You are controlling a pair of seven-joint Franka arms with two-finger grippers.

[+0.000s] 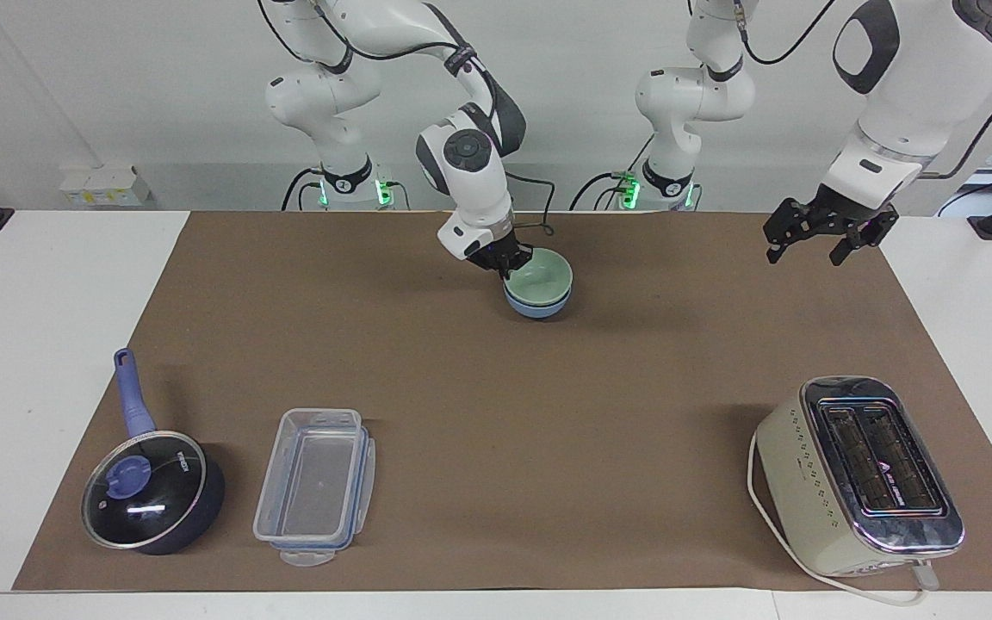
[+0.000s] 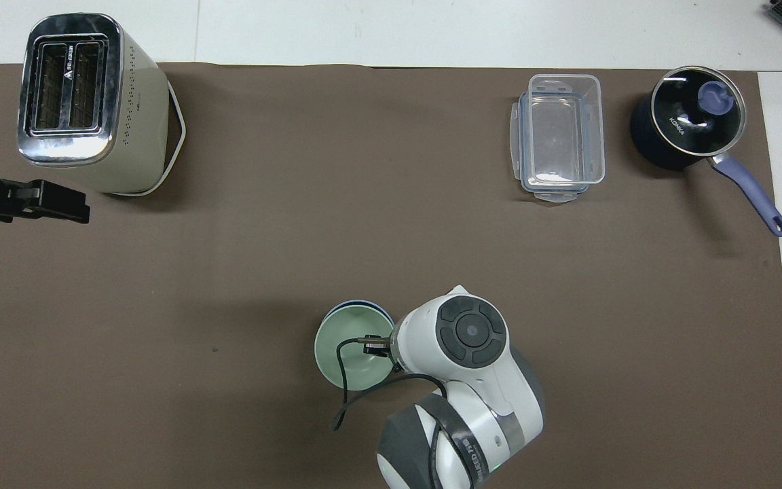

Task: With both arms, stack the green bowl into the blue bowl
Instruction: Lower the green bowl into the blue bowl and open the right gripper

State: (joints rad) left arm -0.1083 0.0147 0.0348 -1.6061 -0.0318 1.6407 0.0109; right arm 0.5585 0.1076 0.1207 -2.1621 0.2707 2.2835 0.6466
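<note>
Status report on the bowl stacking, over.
Right gripper shut on green bowl rim. Green bowl nested in blue bowl. Left gripper open, waiting over the mat. Nothing obstructing.

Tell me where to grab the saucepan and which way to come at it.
Grip the saucepan by its long handle, coming straight down from above with the jaws across its width. The handle lies flat and bare, pointing toward the robots, clear of the plastic container beside the pot. The glass lid's knob would probably lift only the lid.
</note>
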